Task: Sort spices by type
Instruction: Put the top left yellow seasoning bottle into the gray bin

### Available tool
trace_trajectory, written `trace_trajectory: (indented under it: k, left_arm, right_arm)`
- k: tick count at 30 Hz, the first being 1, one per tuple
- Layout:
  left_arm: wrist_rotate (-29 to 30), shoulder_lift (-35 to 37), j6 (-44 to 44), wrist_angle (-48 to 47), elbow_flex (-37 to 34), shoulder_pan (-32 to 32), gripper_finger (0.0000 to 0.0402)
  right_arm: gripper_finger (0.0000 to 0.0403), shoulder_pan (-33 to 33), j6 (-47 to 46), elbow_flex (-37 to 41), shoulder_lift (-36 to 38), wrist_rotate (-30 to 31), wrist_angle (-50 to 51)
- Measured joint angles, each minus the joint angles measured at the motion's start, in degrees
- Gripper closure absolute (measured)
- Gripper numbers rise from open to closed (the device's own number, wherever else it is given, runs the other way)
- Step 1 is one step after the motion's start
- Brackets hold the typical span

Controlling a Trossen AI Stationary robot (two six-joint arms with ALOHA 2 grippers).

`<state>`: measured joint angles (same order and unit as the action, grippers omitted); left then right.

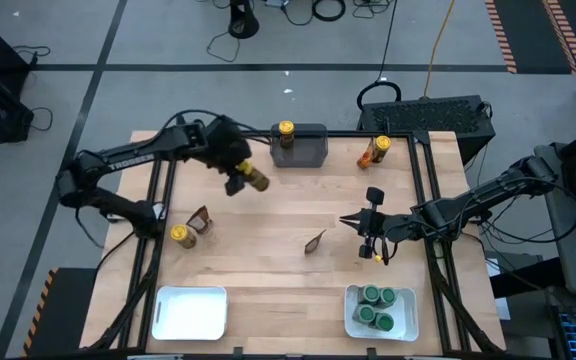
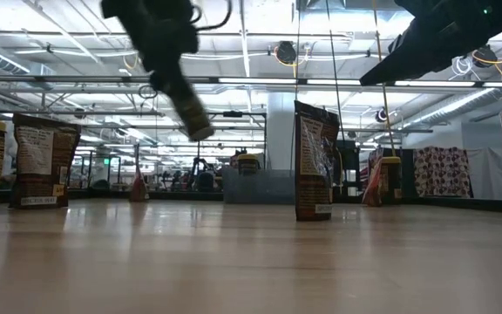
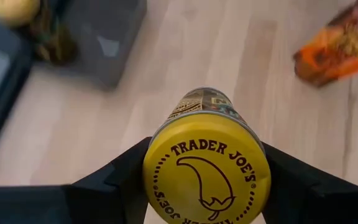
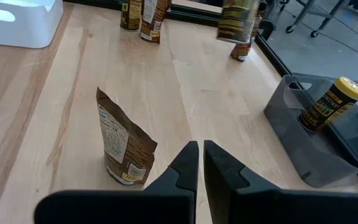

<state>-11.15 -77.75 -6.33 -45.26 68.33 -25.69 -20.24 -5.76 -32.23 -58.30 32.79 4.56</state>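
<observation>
Trays sit along the near edge of the table [image 1: 268,215]: a white one [image 1: 190,311] on the left side, and on the right another [image 1: 381,311] holding four green-lidded jars [image 1: 376,307].

Just past those jars hangs the right claw [image 1: 346,221], its fingers [image 4: 188,163] pressed together on nothing. A brown packet [image 1: 315,241] stands close in front of its tips, apart from them. Well to that claw's left, a yellow-lidded jar [image 1: 182,235] stands by the table's left side with a second brown packet [image 1: 201,219] just beside it.

Farther back, the left claw [image 1: 243,180] is raised off the table, pinching a yellow-lidded jar [image 1: 254,179] around its lid end. Seen from its wrist, the two dark fingers [image 3: 114,180] sit on either side of the yellow lid [image 3: 207,167]. From table height that jar [image 2: 190,111] hangs tilted in the air.

Beyond that claw, at the far edge, is the grey bin [image 1: 299,147] with one more yellow-lidded jar [image 1: 286,132] leaning in it. To the bin's right, by the far right corner, stands an orange packet [image 1: 375,152].
</observation>
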Motion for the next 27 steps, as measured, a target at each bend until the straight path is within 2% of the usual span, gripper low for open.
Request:
trace_trajectory:
  k: [7,16,27]
  left_arm:
    - [1.8,-9.5,-2.2,4.3,11.0,2.5,0.0170]
    - [2.9,-22.4,-7.2,2.4,24.5,2.1,0.0168]
    - [9.7,-30.7,-10.6,1.2,28.4,-2.1,0.0167]
  right_arm:
    - [0.0397,0.0,0.2,0.0,0.0,0.0,0.0]
    - [0.0397,0.0,0.2,0.0,0.0,-0.1,0.1]
    - [0.0397,0.0,0.5,0.0,0.0,-0.1,0.4]
